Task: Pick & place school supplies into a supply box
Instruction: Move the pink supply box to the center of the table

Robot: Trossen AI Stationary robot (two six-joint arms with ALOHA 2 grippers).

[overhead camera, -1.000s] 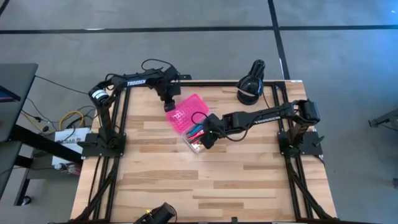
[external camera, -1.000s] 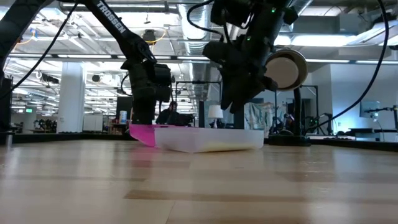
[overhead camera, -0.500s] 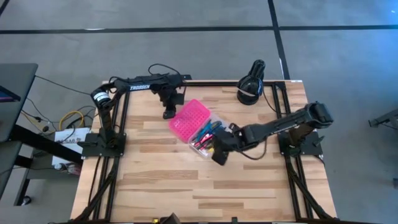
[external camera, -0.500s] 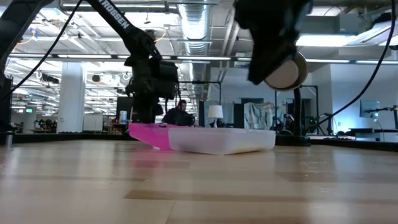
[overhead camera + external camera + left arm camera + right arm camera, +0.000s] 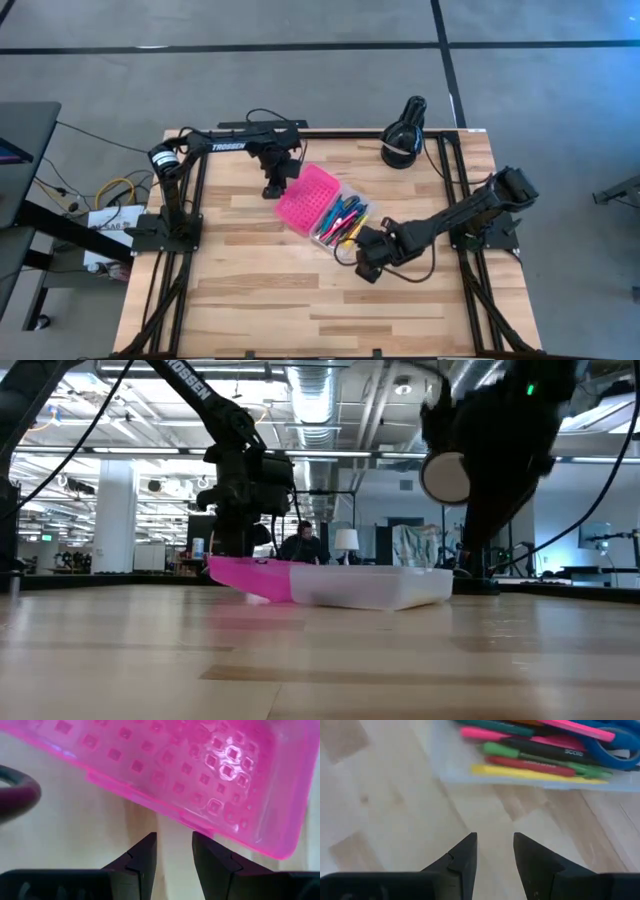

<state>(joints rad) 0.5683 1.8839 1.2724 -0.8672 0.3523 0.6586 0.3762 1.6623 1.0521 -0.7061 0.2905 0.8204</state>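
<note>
A: Where do we stand? The box (image 5: 325, 205) lies open near the middle of the bench (image 5: 260, 290), pink lid (image 5: 165, 765) flat toward the left arm, clear base toward the right. The pens (image 5: 535, 750) and the scissors (image 5: 615, 745) are all in the base, as far as we can see from above.

B: Nothing loose shows on the bench, so we judge the packing done. What's left, if anything, is shutting the lid.

A: Jaws? The left gripper (image 5: 172, 852) hangs just beside the lid's outer edge, jaws parted with only bare wood between them. The right gripper (image 5: 494, 852) sits low over the bench just beside the base, jaws also parted and empty.

B: Then, if we close it, we'd let the left do it. We'd bring one finger under the lid's free edge, lift, and swing it over the hinge toward the base.

A: The box is light and may slide. We could rest the right gripper against the base wall to steady it, clear of the lid's path.

B: And watch the scissors: if their handles stand proud of the rim, the lid won't seat. From these views we can't tell whether they do.
</note>
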